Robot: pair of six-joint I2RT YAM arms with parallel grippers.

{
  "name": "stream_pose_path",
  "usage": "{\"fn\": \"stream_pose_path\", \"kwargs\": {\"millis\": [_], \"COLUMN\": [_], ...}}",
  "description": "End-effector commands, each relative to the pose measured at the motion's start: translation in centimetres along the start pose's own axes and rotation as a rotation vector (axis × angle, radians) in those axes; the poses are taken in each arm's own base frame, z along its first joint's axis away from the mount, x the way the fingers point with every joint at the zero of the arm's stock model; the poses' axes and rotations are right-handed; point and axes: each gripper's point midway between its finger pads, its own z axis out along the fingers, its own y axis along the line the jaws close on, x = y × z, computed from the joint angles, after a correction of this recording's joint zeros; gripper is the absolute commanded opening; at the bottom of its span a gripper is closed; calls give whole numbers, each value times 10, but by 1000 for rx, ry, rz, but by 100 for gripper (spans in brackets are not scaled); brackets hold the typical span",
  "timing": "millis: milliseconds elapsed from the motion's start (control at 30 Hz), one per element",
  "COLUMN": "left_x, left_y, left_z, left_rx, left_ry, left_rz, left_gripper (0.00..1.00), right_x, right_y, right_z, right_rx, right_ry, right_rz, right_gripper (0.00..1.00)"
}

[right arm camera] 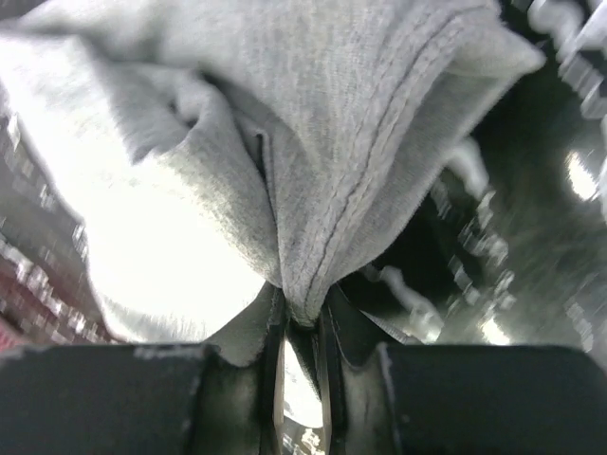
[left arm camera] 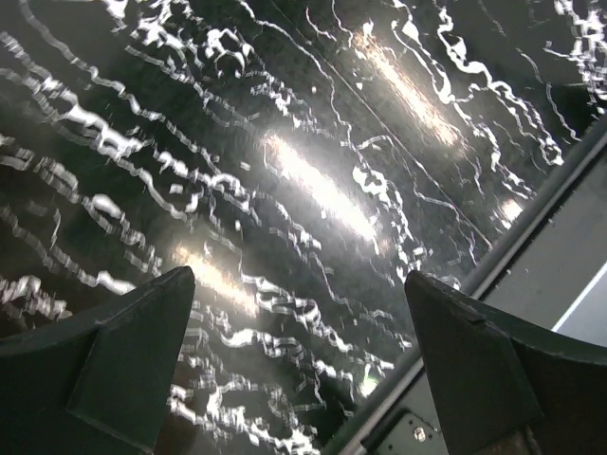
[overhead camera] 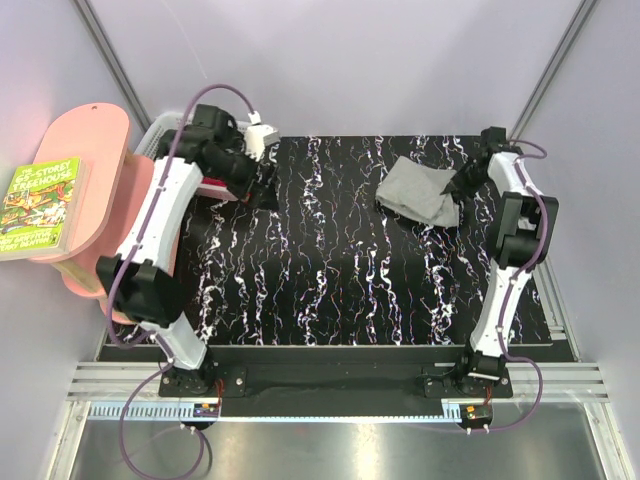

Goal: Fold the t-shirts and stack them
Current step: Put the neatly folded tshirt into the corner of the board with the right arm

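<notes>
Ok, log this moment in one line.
right pincer: shut on grey shirt | left pincer: open, empty | grey shirt: folded
</notes>
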Motion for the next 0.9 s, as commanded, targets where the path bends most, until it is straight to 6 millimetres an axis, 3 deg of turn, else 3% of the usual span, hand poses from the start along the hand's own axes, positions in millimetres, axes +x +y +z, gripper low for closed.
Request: {"fn": "stream_pose_path", "kwargs": {"millis": [0, 33, 100, 133, 200, 233, 267, 300, 433, 600, 633, 667, 767, 833, 867], "left_x": [27, 30, 39, 42, 47, 49, 50, 52, 61, 68, 68, 69, 69, 69, 69], "left_y": [-14, -12, -8, -8, -2, -2, -3, 0, 3, 5, 6, 12, 13, 14, 14], "left_z": [-21, -25, -33, -36, -41, -43, -44, -46, -43, -36, -35, -37, -36, -34, -32], "left_rx": [74, 72, 74, 75, 68, 73, 82, 81, 95, 119, 119, 111, 118, 126, 130], "left_ry": [-10, -16, -28, -30, -40, -36, -41, -46, -38, -17, -16, -20, -19, -18, -15], "left_rz": [-6, -14, -28, -35, -45, -53, -57, -64, -86, -109, -110, -127, -135, -141, -149], "left_gripper": [99, 99, 99, 99, 99, 99, 99, 99, 99, 99, 99, 99, 99, 99, 99], "right_x": [-24, -21, -39, -36, -54, -53, -60, -75, -98, -107, -109, -106, -106, -110, -115], "right_y": [-31, -44, -46, -58, -61, -72, -75, -75, -77, -82, -93, -99, -100, -93, -85], "right_z": [7, 20, 17, 33, 29, 42, 42, 37, 40, 47, 49, 52, 53, 46, 41], "right_rx": [145, 181, 195, 226, 245, 265, 272, 261, 204, 145, 177, 192, 184, 155, 137], "right_ry": [9, 48, 34, 65, 38, 57, 39, -2, -60, -58, -64, -54, -48, -59, -78], "right_rz": [14, 30, 35, 44, 47, 60, 72, 90, 108, 77, 65, 60, 36, 30, 27], "right_gripper": [0, 0, 0, 0, 0, 0, 0, 0, 0, 4, 9, 35, 80, 99, 100]}}
